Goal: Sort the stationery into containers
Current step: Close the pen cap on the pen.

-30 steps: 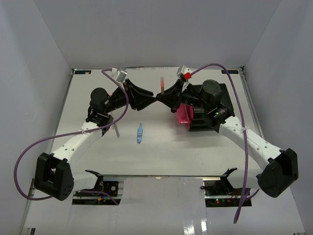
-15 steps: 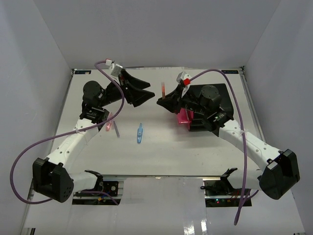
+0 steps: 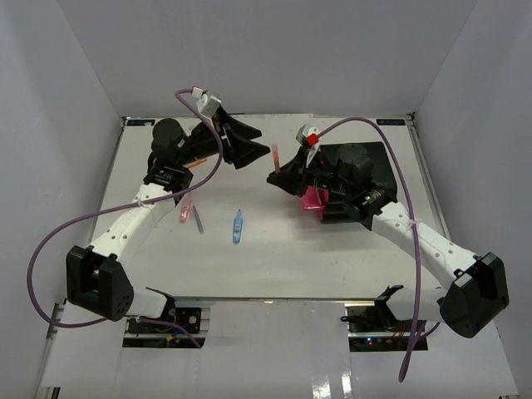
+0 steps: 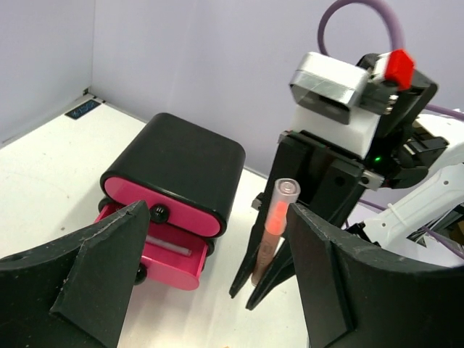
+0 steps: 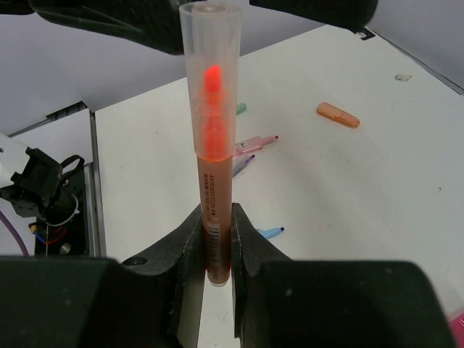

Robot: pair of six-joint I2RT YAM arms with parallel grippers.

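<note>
one orange highlighter [image 5: 212, 145], label [image 5: 215, 230] unreadable, stands pinched in the right hand [image 5: 216, 250]; left hand [image 4: 217, 217] gapes wide.

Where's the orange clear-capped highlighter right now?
The orange clear-capped highlighter stands upright, pinched in the right gripper, mid right wrist view; from the top it is just left of the black three-tier cabinet, facing the open left gripper.

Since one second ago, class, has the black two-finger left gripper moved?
Yes. The left gripper has pulled back toward the far wall, away from the unmoved light-blue piece.
</note>
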